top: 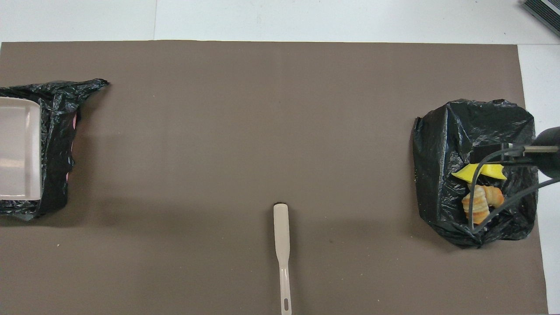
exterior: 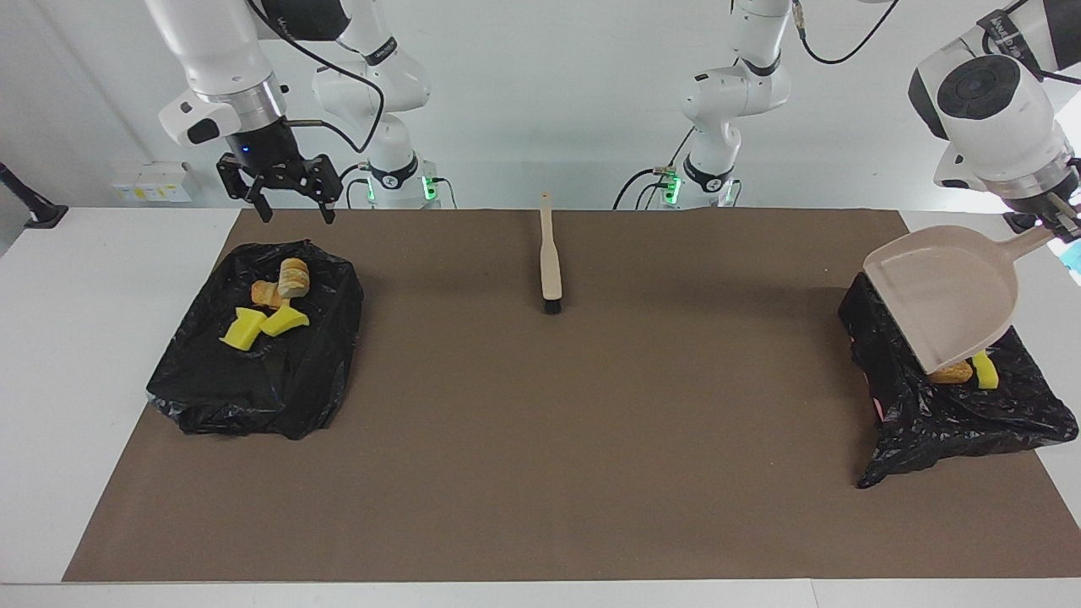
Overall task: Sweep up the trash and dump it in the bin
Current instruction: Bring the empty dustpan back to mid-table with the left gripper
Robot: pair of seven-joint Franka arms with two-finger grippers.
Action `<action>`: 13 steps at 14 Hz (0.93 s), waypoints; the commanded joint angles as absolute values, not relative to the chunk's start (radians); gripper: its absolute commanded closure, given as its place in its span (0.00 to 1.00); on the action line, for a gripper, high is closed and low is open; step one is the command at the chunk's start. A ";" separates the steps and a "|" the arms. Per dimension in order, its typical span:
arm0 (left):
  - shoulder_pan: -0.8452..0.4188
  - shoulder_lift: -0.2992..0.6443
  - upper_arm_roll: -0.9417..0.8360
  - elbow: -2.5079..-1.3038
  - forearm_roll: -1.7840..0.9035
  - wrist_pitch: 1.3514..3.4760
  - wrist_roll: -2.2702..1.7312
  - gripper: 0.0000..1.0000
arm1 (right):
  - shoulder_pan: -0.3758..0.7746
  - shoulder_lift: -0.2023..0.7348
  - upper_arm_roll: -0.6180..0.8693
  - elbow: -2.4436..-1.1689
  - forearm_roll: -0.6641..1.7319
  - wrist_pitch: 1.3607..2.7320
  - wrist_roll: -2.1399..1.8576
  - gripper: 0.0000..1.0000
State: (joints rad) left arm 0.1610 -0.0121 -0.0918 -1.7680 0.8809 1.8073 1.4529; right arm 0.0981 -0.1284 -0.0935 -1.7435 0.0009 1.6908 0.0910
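Hanging over the bin bag (exterior: pixel 253 355) at its own end of the counter (exterior: pixel 540 439), the right claw (exterior: pixel 287 190) is spreading its fingers wide with nothing between them; below it, four scraps of the trash (exterior: pixel 268 306), two yellow wedges and two golden-brown lumps, are lying in the bag's hollow. Across the mat, the left claw (exterior: pixel 1047 221) is pinching the handle of the beige dustpan (exterior: pixel 942 291) tightly, tilting the pan mouth-down over the second bin bag (exterior: pixel 954 405), and two more scraps (exterior: pixel 967 371), one brown and one yellow, are peeking out just under the pan's lip. Roughly midway between the two claws, the brush (exterior: pixel 550 253) is lying flat, apart from both. Looking from overhead, only a dark part of the right claw (top: pixel 498 153) is showing over its bag (top: pixel 442 144), directly above a yellow wedge (top: pixel 466 174) and the brown lumps (top: pixel 480 205). The dustpan (top: pixel 19 148) is covering part of the other bag (top: pixel 54 131), the left claw is staying out of this view, and the brush (top: pixel 282 253) is resting near the counter's robot edge.
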 commanded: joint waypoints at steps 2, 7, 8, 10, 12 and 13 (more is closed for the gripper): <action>0.149 -0.035 -0.124 -1.773 0.668 1.735 1.326 1.00 | 0.087 -0.072 -0.104 -1.657 0.003 1.641 0.066 0.00; 0.150 -0.041 -0.124 -1.796 0.427 1.704 1.068 1.00 | 0.086 -0.078 -0.104 -1.663 0.003 1.634 0.061 0.00; 0.150 -0.035 -0.124 -1.799 0.376 1.701 1.007 1.00 | 0.086 -0.078 -0.104 -1.663 -0.003 1.635 0.046 0.00; 0.135 -0.026 -0.124 -1.818 0.316 1.706 0.852 1.00 | 0.086 -0.081 -0.104 -1.667 -0.014 1.635 -0.001 0.00; 0.091 -0.017 -0.124 -1.853 0.260 1.724 0.647 1.00 | 0.084 -0.086 -0.106 -1.678 -0.015 1.637 -0.025 0.00; 0.059 -0.005 -0.124 -1.853 0.235 1.733 0.556 1.00 | 0.084 -0.086 -0.106 -1.680 -0.015 1.637 -0.025 0.00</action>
State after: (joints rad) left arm 0.1203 -0.0082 -0.1349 -1.8277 0.2780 1.7135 0.7273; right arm 0.0971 -0.0812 -0.1104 -1.6811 0.0009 1.6568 0.0108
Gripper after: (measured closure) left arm 0.678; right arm 0.000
